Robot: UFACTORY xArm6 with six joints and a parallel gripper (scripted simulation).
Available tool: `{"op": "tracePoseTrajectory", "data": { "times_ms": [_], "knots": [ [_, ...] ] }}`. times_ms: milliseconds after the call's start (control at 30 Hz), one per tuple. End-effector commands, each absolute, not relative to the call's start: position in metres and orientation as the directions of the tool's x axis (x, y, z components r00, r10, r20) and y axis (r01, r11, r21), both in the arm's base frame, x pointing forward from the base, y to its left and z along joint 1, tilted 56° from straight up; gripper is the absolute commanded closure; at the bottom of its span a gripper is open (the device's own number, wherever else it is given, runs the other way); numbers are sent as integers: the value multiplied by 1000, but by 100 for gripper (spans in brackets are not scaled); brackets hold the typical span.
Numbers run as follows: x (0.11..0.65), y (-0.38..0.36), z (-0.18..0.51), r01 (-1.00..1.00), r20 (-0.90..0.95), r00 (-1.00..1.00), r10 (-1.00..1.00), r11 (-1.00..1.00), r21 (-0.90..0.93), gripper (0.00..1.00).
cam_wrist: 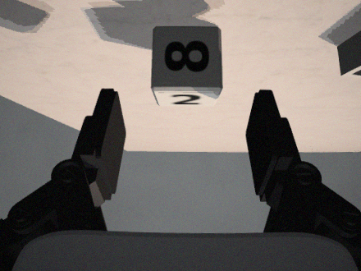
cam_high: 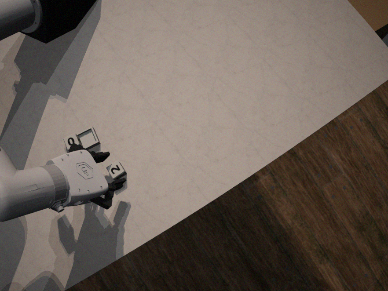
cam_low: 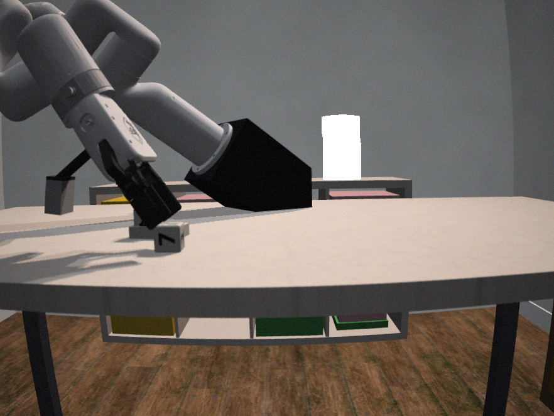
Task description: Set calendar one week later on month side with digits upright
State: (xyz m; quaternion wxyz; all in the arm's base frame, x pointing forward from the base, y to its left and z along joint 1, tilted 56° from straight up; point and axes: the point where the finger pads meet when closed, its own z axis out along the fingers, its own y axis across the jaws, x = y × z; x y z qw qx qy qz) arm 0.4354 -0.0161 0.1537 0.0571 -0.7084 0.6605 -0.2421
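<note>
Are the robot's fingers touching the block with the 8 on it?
Apart. The wrist view shows pale table between the block and the fingers on both sides.

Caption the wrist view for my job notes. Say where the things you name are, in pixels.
Open gripper (cam_high: 111, 169) (cam_low: 156, 224) (cam_wrist: 185, 111) stands back from a cube (cam_high: 115, 169) (cam_low: 169, 238) (cam_wrist: 186, 57) marked 8 and 2, nothing between its fingers.

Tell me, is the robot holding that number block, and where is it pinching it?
Nothing is held. The gripper is open, and the cube with the 2 on top stands on the table, free of both fingers.
</note>
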Motion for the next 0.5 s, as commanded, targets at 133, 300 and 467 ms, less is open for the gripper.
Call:
{"op": "tracePoseTrajectory", "data": {
  "times_ms": [133, 300, 467],
  "knots": [
    [426, 5, 170, -907, 268, 11, -963, -122, -402, 29],
    [423, 12, 175, -907, 268, 11, -963, -122, -402, 29],
    [419, 19, 181, -907, 268, 11, -963, -122, -402, 29]
  ]
}}
